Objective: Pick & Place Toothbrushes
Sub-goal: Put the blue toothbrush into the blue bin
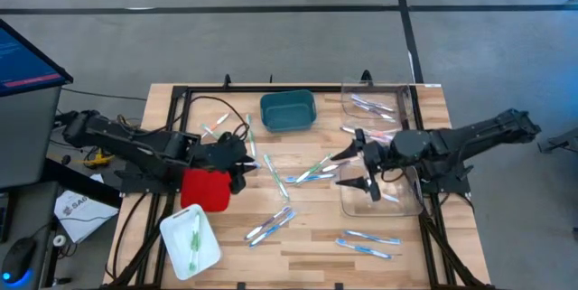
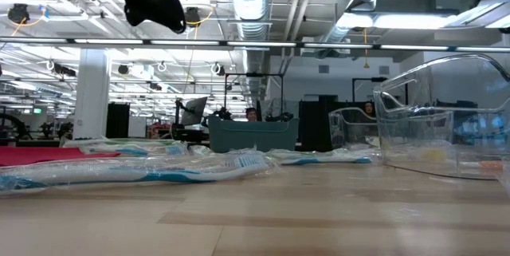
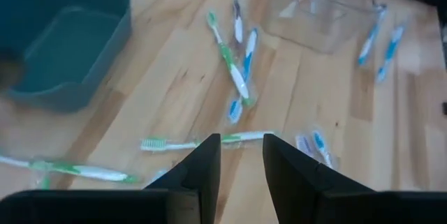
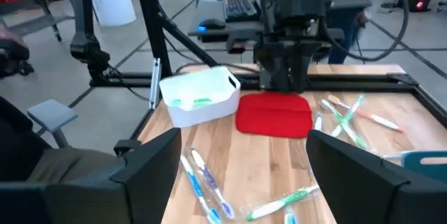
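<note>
Wooden table (image 1: 307, 236) carries scattered toothbrushes (image 1: 312, 173) right of the red pad (image 1: 205, 188); my left gripper (image 1: 251, 165) hovers there, fingers apart, my right gripper (image 1: 352, 169) spread wide opposite.

Scattered across the desk (image 1: 307, 245): toothbrushes (image 1: 307, 174), mostly mid-desk and along the near edge. At the back, a bin (image 1: 287, 111); right of it, a clear tray (image 1: 375, 105) holding some. Left: a flat pad (image 1: 205, 189), with a tub (image 1: 190, 240) in front holding one. Right: another clear tray (image 1: 384, 195).
</note>
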`<move>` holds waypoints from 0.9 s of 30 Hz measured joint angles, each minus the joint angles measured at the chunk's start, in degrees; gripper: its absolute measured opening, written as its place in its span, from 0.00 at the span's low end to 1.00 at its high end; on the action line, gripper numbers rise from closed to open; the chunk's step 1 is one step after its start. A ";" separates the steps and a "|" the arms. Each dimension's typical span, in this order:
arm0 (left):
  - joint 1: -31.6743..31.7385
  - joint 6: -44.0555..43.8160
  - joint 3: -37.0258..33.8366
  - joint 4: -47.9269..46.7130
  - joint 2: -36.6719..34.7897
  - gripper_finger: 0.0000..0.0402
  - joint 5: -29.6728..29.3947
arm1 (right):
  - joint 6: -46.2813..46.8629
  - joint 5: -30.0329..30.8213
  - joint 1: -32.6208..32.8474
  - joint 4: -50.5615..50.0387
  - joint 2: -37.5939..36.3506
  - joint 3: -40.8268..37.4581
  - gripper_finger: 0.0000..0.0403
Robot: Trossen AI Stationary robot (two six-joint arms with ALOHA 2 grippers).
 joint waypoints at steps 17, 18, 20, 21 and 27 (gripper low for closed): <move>-0.33 10.02 0.02 12.97 11.51 0.26 1.61 | -7.26 9.41 11.87 3.72 -1.40 0.05 0.75; -0.15 10.46 0.00 13.53 12.45 0.26 1.62 | -6.27 9.42 11.83 3.57 -1.25 0.05 0.75; -0.09 11.02 0.00 15.78 14.34 0.26 1.60 | -4.71 9.43 11.58 2.68 -0.94 0.05 0.75; -0.05 11.08 0.00 16.33 15.21 0.26 1.58 | -4.29 9.44 11.49 2.42 -0.92 0.03 0.75; 0.00 11.13 0.00 24.41 21.09 0.26 1.58 | -4.58 9.43 10.53 2.71 -0.97 0.03 0.75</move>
